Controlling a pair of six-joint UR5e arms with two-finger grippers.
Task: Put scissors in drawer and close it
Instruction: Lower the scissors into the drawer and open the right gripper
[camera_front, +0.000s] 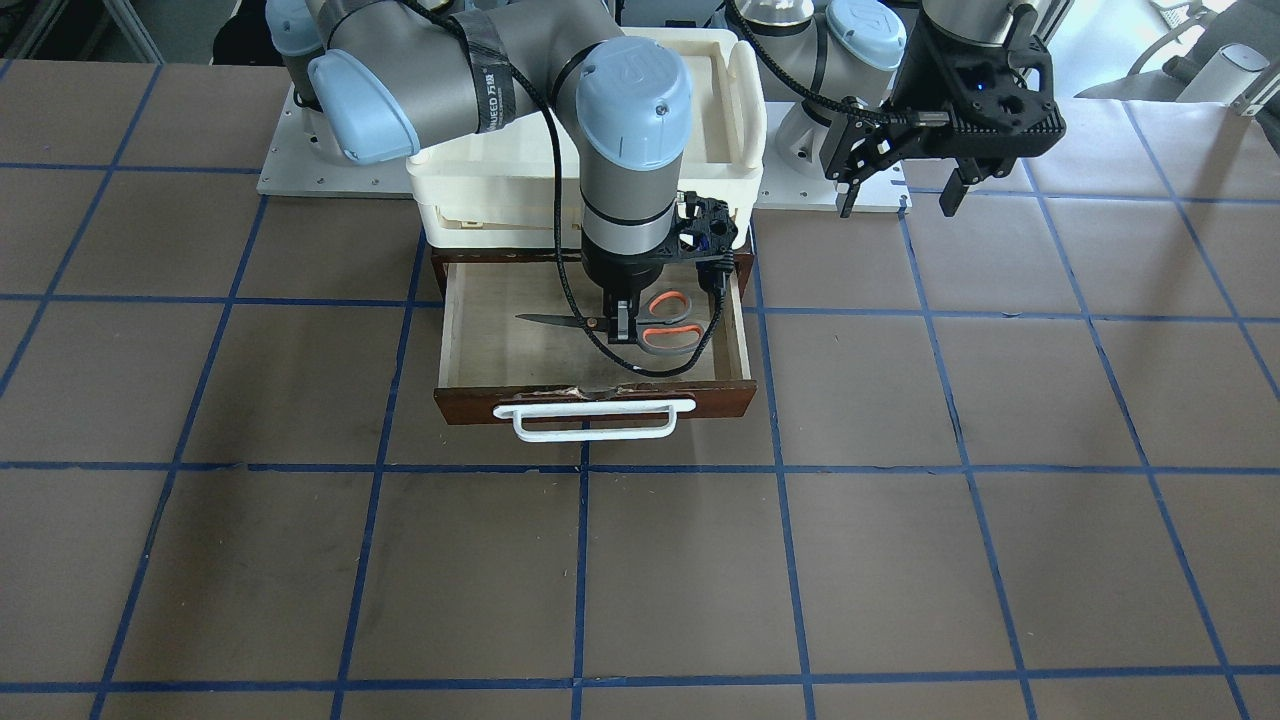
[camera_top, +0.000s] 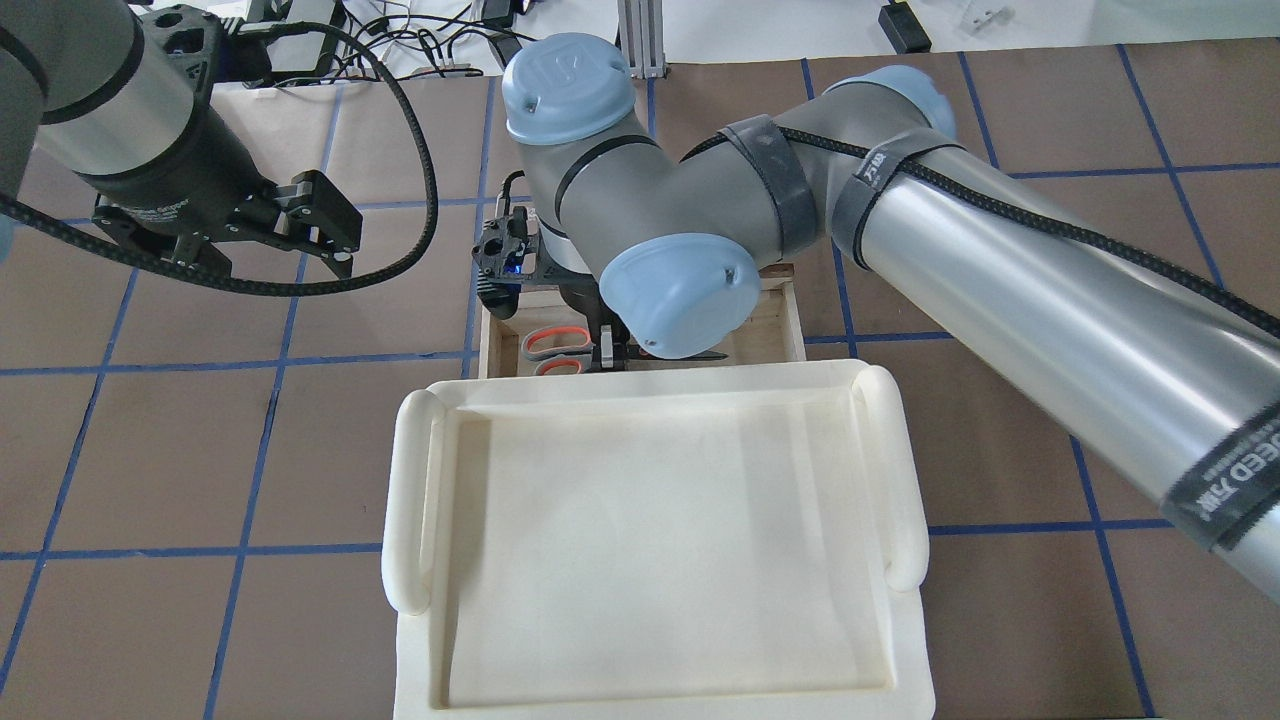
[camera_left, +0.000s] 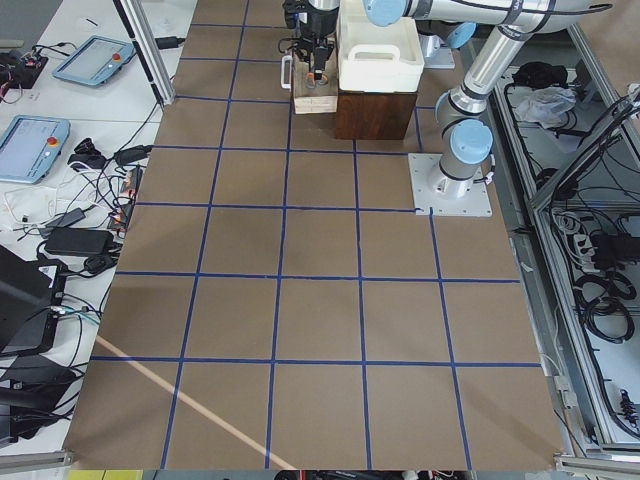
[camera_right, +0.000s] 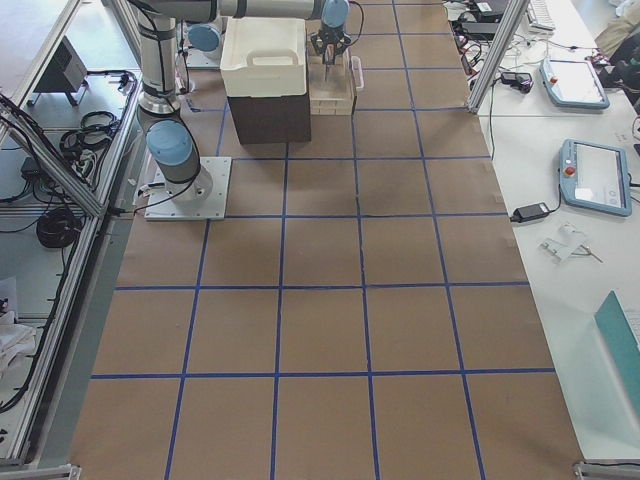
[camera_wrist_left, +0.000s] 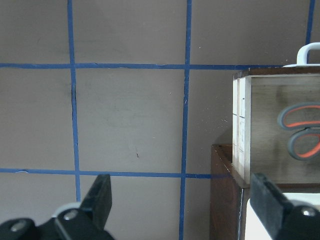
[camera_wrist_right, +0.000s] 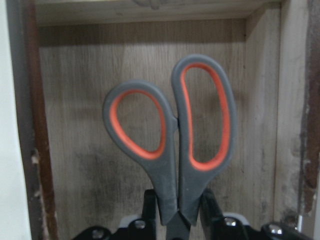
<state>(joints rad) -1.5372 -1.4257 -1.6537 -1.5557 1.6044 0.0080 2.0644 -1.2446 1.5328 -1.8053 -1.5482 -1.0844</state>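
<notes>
The right pincer (camera_front: 622, 325) clamps the scissors (camera_front: 668, 322) inside the drawer (camera_front: 600, 398). The left pincer (camera_front: 898, 198) gapes wide beside it.

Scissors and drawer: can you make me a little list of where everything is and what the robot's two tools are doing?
drawer: pulled open, white handle facing away from the robot
scissors: inside the drawer, held flat; cannot tell if they touch the bottom
right tool: down in the drawer, shut on the scissors next to the loops
left tool: open, empty, hanging above the table beside the drawer
tray: cream, on top of the cabinet
left to do: let go, close the drawer
</notes>
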